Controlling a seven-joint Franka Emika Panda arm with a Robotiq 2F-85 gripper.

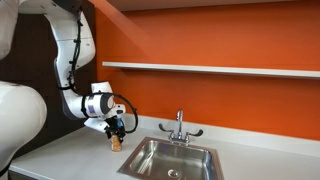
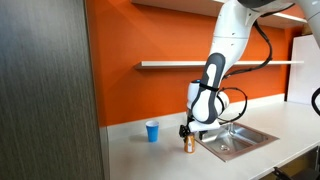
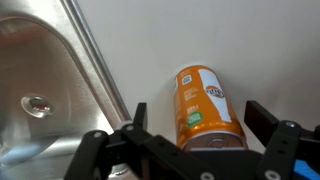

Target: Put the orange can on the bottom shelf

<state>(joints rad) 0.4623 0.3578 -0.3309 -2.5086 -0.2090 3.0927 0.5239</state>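
1. We judged the grasp to be the step in hand. The black two-finger gripper (image 3: 200,128) hung over the small slim orange can (image 3: 205,105), its fingers spread wide on either side and not yet clamped.
2. The can stood upright on the smooth pale grey countertop (image 3: 250,45), just beside the rim of the brushed steel sink (image 3: 40,90).
3. Next, we reckoned: close, lift straight, then carry well up to the long thin pale shelf (image 1: 210,69) on the orange wall.
4. The can was a glossy printed cylinder, probably thin-walled, so a gentle squeeze would suit.
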